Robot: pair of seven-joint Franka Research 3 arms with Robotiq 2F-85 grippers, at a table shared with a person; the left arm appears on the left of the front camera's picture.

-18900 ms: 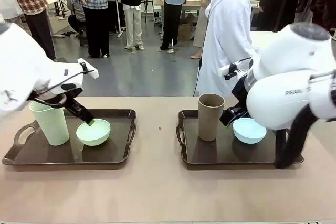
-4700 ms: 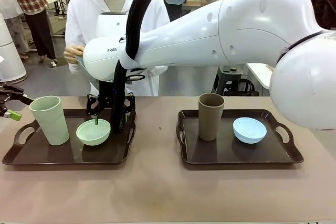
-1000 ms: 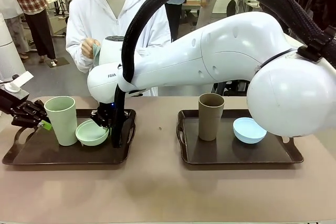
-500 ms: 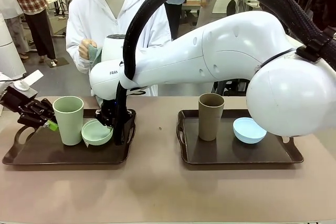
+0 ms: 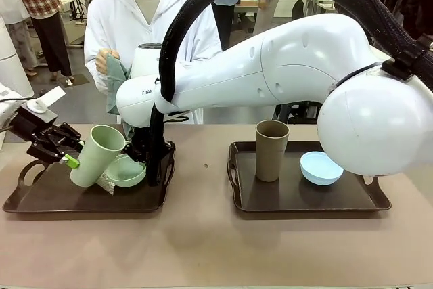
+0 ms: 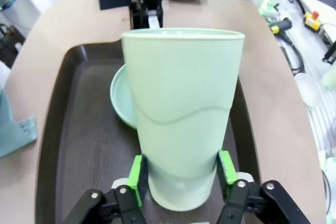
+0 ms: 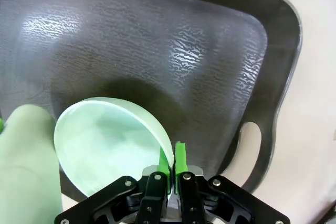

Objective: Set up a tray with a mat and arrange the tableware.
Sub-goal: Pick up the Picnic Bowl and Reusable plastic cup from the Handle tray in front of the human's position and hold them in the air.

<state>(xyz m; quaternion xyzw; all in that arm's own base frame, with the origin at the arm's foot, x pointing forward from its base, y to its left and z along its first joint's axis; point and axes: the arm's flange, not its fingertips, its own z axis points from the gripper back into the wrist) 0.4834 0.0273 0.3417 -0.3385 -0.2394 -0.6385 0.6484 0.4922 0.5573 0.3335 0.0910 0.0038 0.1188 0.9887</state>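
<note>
A pale green tumbler (image 5: 97, 156) leans to the right on the left tray (image 5: 40, 197), its rim toward the pale green bowl (image 5: 125, 171). My left gripper (image 5: 72, 160) holds it, and its green pads flank the base of the tumbler (image 6: 184, 119). My right arm reaches across, and my right gripper (image 5: 139, 156) is shut on the bowl's rim, holding the bowl tilted. In the right wrist view my right gripper (image 7: 171, 163) pinches the bowl (image 7: 105, 140) over the tray (image 7: 184, 51). The person holds a teal mat (image 5: 115, 82) behind the tray.
On the right tray (image 5: 298, 199) stand a brown tumbler (image 5: 272, 150) and a light blue bowl (image 5: 321, 168). My big white right arm (image 5: 270, 72) spans the table's middle. The person in white stands at the far edge behind the left tray.
The pale green tumbler has slid right and tipped toward the bowl. My left jaws have closed on it. The right gripper has closed on the tilted bowl.
</note>
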